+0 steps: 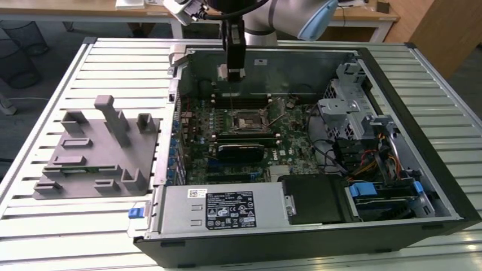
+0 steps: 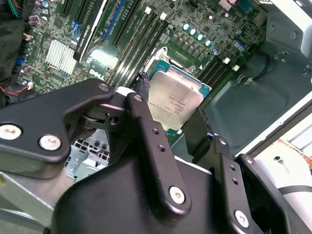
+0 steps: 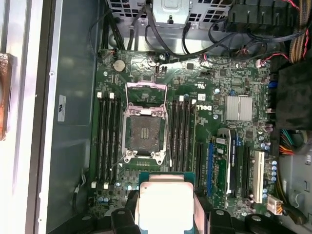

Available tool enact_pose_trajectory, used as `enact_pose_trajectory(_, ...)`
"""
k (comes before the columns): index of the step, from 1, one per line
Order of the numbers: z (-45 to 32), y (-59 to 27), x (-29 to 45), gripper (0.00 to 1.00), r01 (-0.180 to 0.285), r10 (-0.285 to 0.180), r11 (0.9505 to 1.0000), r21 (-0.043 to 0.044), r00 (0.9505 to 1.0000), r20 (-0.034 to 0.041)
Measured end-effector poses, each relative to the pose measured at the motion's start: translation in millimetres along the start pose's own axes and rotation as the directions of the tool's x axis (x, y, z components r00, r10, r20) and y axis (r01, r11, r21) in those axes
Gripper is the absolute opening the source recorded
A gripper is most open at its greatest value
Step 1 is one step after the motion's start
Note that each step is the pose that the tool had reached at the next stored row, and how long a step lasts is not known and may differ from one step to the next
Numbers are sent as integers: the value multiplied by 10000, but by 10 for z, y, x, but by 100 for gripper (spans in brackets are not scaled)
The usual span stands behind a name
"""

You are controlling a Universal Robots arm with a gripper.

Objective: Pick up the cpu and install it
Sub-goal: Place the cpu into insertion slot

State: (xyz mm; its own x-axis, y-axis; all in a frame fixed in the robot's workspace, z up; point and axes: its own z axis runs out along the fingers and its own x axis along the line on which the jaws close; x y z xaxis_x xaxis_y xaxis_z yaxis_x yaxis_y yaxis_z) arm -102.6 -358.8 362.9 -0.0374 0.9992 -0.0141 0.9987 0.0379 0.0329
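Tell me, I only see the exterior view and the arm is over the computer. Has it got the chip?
Observer: Yes. In the second wrist view the gripper is shut on the cpu, with a finger on each side of it.
Operator: Is the hole for it open?
Observer: In the first wrist view the socket has no chip in it, and its metal lid is flipped open.
Operator: So is the chip in yet?
Observer: No. In the first wrist view the cpu is held between the fingers, apart from the socket and not seated in it.
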Motion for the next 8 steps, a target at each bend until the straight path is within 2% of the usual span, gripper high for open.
enact_pose_trajectory(8, 30, 4, 5, 53, -2, 2, 10000, 1, 10000, 1)
